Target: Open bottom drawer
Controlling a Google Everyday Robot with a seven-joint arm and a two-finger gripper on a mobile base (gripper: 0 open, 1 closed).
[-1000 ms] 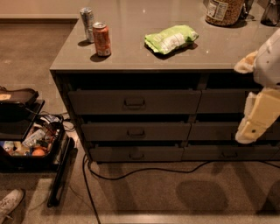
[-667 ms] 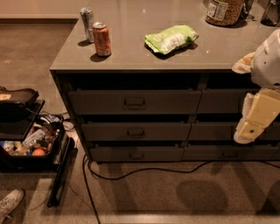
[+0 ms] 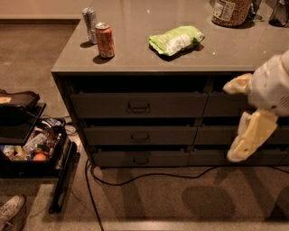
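The bottom drawer point(image 3: 141, 158) is the slimmest grey-brown front at the foot of the left stack, with a small dark bar handle point(image 3: 141, 160). It sits flush with the cabinet. Two taller drawers point(image 3: 137, 105) point(image 3: 140, 135) are above it. My gripper point(image 3: 242, 113) hangs at the right, in front of the right-hand stack and well right of and above the bottom drawer's handle. Its cream fingers point(image 3: 249, 135) are spread apart and hold nothing.
On the counter point(image 3: 135, 58) stand an orange can point(image 3: 104, 40), a silver can point(image 3: 89, 19), a green chip bag point(image 3: 177, 39) and a jar point(image 3: 231, 9). A black cable point(image 3: 135, 177) runs along the floor by the cabinet. An open black case point(image 3: 31, 149) lies left; a shoe point(image 3: 10, 208) shows at bottom left.
My gripper has moved a little down and to the left in front of the right-hand drawers. The drawers and the counter items have not moved.
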